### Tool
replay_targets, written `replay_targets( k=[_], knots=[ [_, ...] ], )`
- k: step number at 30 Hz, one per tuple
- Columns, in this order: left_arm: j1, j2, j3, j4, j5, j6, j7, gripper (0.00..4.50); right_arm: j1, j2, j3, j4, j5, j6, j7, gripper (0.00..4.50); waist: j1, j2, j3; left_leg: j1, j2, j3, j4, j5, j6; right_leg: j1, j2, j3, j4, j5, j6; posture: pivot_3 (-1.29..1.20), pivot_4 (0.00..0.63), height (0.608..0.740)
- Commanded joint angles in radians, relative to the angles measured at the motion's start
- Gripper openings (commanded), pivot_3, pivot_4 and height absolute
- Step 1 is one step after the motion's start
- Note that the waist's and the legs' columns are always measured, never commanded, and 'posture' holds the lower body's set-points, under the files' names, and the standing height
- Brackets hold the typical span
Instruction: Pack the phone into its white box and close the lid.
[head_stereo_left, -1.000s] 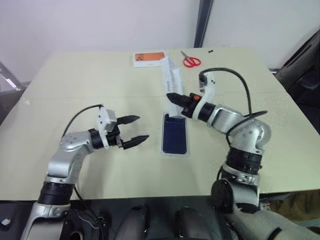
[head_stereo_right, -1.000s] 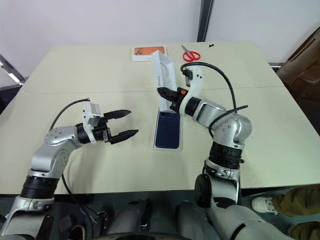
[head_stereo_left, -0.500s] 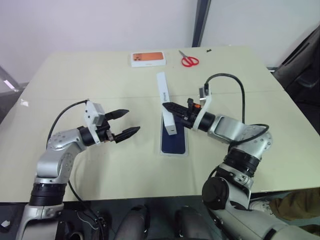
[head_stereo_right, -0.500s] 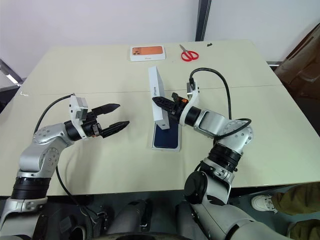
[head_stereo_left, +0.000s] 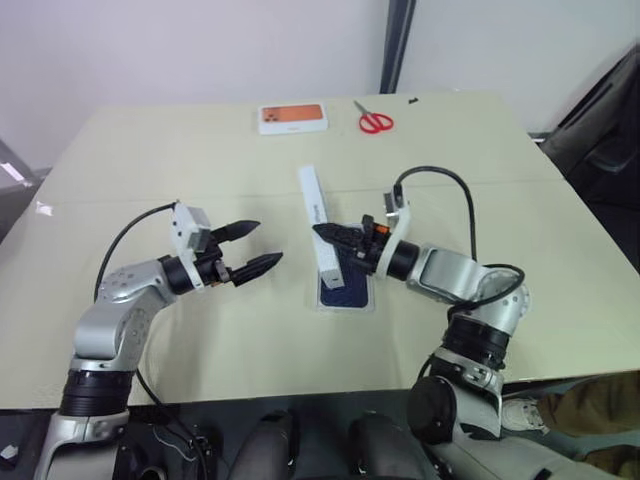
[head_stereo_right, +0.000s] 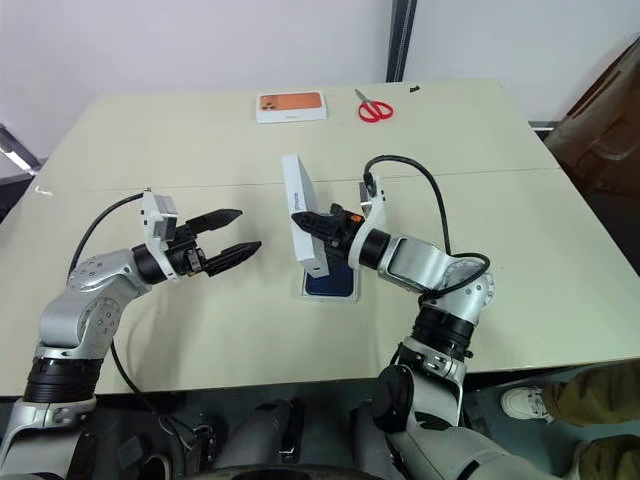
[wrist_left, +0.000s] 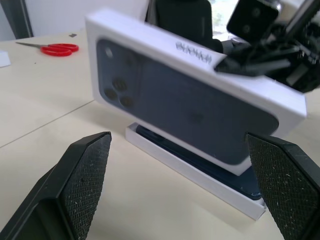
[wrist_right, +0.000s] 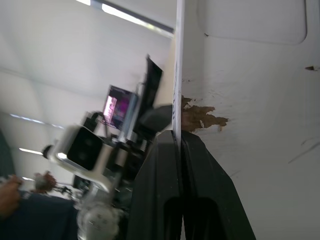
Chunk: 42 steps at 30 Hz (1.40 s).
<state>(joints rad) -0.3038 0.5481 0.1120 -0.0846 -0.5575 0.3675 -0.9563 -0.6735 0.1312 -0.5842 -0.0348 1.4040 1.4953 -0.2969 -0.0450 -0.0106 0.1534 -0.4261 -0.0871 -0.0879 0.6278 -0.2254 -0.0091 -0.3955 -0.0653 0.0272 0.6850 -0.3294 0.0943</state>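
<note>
**Lid held on edge above the packed phone**

In the left part of the head views, the left gripper (head_stereo_left: 258, 248) hangs a little above the table (head_stereo_left: 150, 160), pointing toward the middle of the frame. Its two black fingers (wrist_left: 86, 177) are spread wide and hold nothing. In the left wrist view the lid (wrist_left: 195, 95) is seen between and beyond these fingers, apart from both, with its dark blue phone picture turned toward this gripper.

In the middle of the frame the lid (head_stereo_left: 317, 233) stands on its long edge, tilted, with one end low over the white box (head_stereo_left: 347, 300). The box lies flat on the table, and the phone (head_stereo_right: 335, 283) lies inside it; only its nearer part shows below the lid. In the left wrist view a gap is visible between the lid and the rim of the box.

To the right of the lid, the right gripper (head_stereo_left: 331, 236) points toward the left of the frame. Its fingers (wrist_right: 165, 200) are pressed together on one thin side wall of the lid, so the plain white inside of the lid faces this arm.

In the upper middle of the frame, well apart from the grippers, a flat white-and-orange box (head_stereo_left: 292, 117) and red scissors (head_stereo_left: 375, 120) lie on the table.
</note>
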Motion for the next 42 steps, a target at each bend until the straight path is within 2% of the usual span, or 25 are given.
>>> replay_targets(
  k=[1, 3, 8, 11, 16, 19, 25, 26, 29, 32, 39, 42],
  knots=[
    [-0.012, 0.004, 0.009, -0.019, -0.008, 0.0, 0.001, 4.5, 0.027, 0.002, 0.078, -0.001, 0.107, -0.054, -0.032, 0.07, -0.001, 0.0, 0.0, 0.0, 0.0, 0.0, 0.0, 0.0, 0.0, 0.0, 0.0, 0.0, 0.0, 0.0, 0.0, 0.0, 0.15, 0.734],
    [-0.014, 0.0, 0.006, -0.022, -0.008, 0.002, 0.005, 4.5, 0.044, -0.008, 0.123, -0.008, 0.153, -0.085, -0.055, 0.07, -0.001, 0.0, 0.0, 0.0, 0.0, 0.0, 0.0, 0.0, 0.0, 0.0, 0.0, 0.0, 0.0, 0.0, 0.0, 0.0, 0.15, 0.734],
    [-0.011, 0.0, 0.007, -0.023, -0.01, 0.001, 0.005, 4.5, 0.107, -0.02, 0.256, -0.007, 0.401, -0.226, -0.181, 0.07, 0.0, 0.0, 0.0, 0.0, 0.0, 0.0, 0.0, 0.0, 0.0, 0.0, 0.0, 0.0, 0.0, 0.0, 0.0, 0.0, 0.15, 0.734],
    [-0.01, 0.004, 0.018, -0.016, -0.006, -0.009, 0.005, 4.5, 0.141, -0.039, 0.329, -0.014, 0.5, -0.326, -0.256, 0.07, 0.0, 0.0, 0.0, 0.0, 0.0, 0.0, 0.0, 0.0, 0.0, 0.0, 0.0, 0.0, -0.001, 0.0, 0.0, 0.0, 0.15, 0.734],
    [0.007, 0.011, 0.013, -0.016, -0.011, 0.006, -0.003, 4.5, 0.22, -0.098, 0.429, -0.03, 0.521, -0.395, -0.264, 0.07, 0.0, 0.0, 0.0, 0.0, 0.0, 0.0, 0.0, 0.0, 0.0, 0.001, 0.0, 0.0, -0.001, 0.0, 0.0, 0.0, 0.15, 0.734],
    [0.032, 0.012, -0.002, -0.03, -0.027, 0.027, -0.024, 3.57, 0.241, -0.14, 0.454, -0.025, 0.485, -0.426, -0.218, 0.0, 0.0, 0.0, 0.0, 0.0, 0.0, 0.0, 0.0, 0.0, 0.0, 0.001, 0.0, 0.0, -0.001, 0.0, 0.0, 0.0, 0.15, 0.734],
    [0.06, -0.009, -0.029, -0.028, 0.003, 0.007, -0.011, 0.56, 0.243, -0.199, 0.479, -0.022, 0.409, -0.482, -0.142, 0.0, 0.003, 0.0, 0.0, 0.0, 0.001, 0.0, 0.001, 0.0, 0.001, 0.001, 0.001, 0.0, -0.002, 0.0, 0.0, 0.0, 0.15, 0.734],
    [0.06, -0.02, -0.04, -0.025, 0.015, -0.003, -0.006, 0.16, 0.242, -0.21, 0.48, -0.025, 0.384, -0.489, -0.122, 0.0, 0.004, 0.0, 0.0, 0.0, 0.001, 0.0, 0.001, 0.0, 0.001, 0.002, 0.001, 0.0, -0.002, 0.0, 0.0, 0.0, 0.15, 0.734],
    [0.054, -0.062, -0.078, -0.016, 0.05, -0.027, 0.019, 0.03, 0.244, -0.24, 0.48, -0.029, 0.341, -0.495, -0.065, 0.0, 0.009, 0.0, 0.0, 0.0, 0.001, 0.0, 0.002, -0.001, 0.001, 0.003, 0.0, 0.0, -0.002, 0.0, 0.0, 0.0, 0.15, 0.734],
    [0.039, -0.106, -0.108, 0.001, 0.075, -0.046, 0.04, 0.0, 0.261, -0.262, 0.475, -0.045, 0.356, -0.493, -0.03, 0.83, 0.009, 0.0, 0.0, 0.0, 0.001, 0.0, 0.002, -0.001, 0.002, 0.003, 0.0, 0.0, -0.003, 0.0, 0.0, 0.0, 0.15, 0.734],
    [-0.024, -0.195, -0.162, 0.076, 0.124, -0.089, 0.058, 0.0, 0.281, -0.381, 0.454, -0.145, 0.267, -0.503, 0.095, 4.45, 0.008, 0.0, 0.0, 0.0, 0.001, 0.0, 0.002, -0.001, 0.002, 0.003, 0.0, -0.001, -0.003, 0.0, 0.0, 0.0, 0.15, 0.734],
    [-0.049, -0.23, -0.183, 0.089, 0.136, -0.091, 0.067, 0.0, 0.265, -0.509, 0.448, -0.157, 0.099, -0.523, 0.216, 4.45, 0.013, 0.0, 0.0, 0.0, 0.0, 0.0, 0.003, -0.001, 0.002, 0.004, 0.0, -0.001, -0.003, 0.0, 0.0, 0.0, 0.15, 0.734]
  ],
)
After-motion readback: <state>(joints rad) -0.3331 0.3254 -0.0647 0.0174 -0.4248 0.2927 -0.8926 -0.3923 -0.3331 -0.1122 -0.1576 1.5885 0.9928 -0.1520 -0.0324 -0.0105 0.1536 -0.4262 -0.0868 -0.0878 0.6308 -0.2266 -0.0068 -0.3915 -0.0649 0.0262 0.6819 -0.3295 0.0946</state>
